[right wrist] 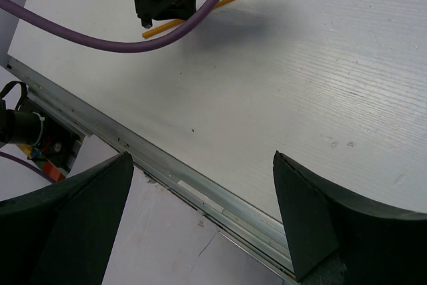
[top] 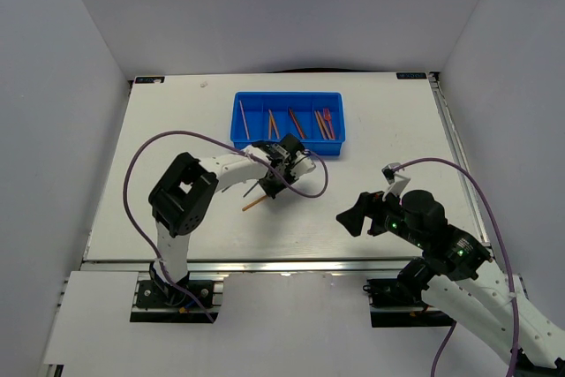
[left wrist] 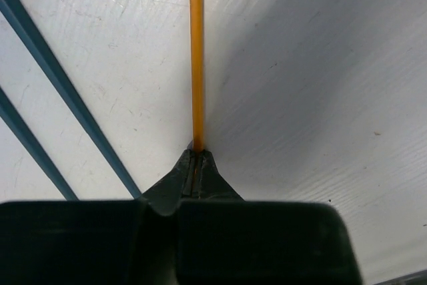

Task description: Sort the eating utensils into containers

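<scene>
The left tool (top: 272, 184) is out over the middle of the white surface (top: 177, 130), just in front of the blue tray (top: 289, 141). It is clenched on an orange stick (top: 254, 204). In the left wrist view the two dark fingers (left wrist: 210, 171) meet tightly around the middle of the stick (left wrist: 195, 51), and one end of it runs straight away from them. From above, one free end points back toward the near edge and to the left. The stick sits low against the surface, but I cannot tell whether it rests there or is just lifted off it.

Two dark blue sticks (left wrist: 60, 85) lie slantwise on the surface beside the left tool, side by side and apart from the orange one.

The tray stands at the far middle of the surface, its narrow compartments side by side. Several already hold utensils (top: 296, 123) — orange and red ones toward the right, a darker one near the middle — though they are too small to tell apart by kind.

The right tool (top: 362, 214) hangs above the near right part of the surface, well apart from the tray and sticks. It is released — its fingers (right wrist: 320, 218) are spread wide, with nothing between them. A purple cable (right wrist: 100, 41) crosses its wrist view.
</scene>
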You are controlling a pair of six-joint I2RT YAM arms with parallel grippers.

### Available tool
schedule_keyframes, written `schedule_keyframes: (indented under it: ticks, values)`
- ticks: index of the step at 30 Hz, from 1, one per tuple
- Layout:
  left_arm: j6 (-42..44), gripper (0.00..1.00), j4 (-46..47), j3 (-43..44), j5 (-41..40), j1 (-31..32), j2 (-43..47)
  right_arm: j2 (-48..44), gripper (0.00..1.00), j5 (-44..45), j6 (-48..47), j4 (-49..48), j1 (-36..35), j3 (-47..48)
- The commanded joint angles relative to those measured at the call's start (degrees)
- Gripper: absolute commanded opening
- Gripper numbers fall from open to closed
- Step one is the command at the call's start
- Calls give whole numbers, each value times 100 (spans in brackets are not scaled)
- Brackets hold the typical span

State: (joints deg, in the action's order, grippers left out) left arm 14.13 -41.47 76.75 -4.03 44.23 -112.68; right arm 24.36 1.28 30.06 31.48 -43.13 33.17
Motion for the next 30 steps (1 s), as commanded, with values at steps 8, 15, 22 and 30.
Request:
schedule_keyframes:
  ticks: [8,15,22,30]
  values:
    - [-454,0,-195,-126,70,279,271,-72,89,13,26,-143,-2,128]
    - [-806,0,7,15,-264,279,1229,-1,89,30,8,-151,-2,199]
    - [-1237,0,482,-99,-1088,253,1995,16,89,136,-44,-64,7,287]
    - [-2510,0,1343,1200,-1609,-923,1777,51,89,215,-53,-72,7,348]
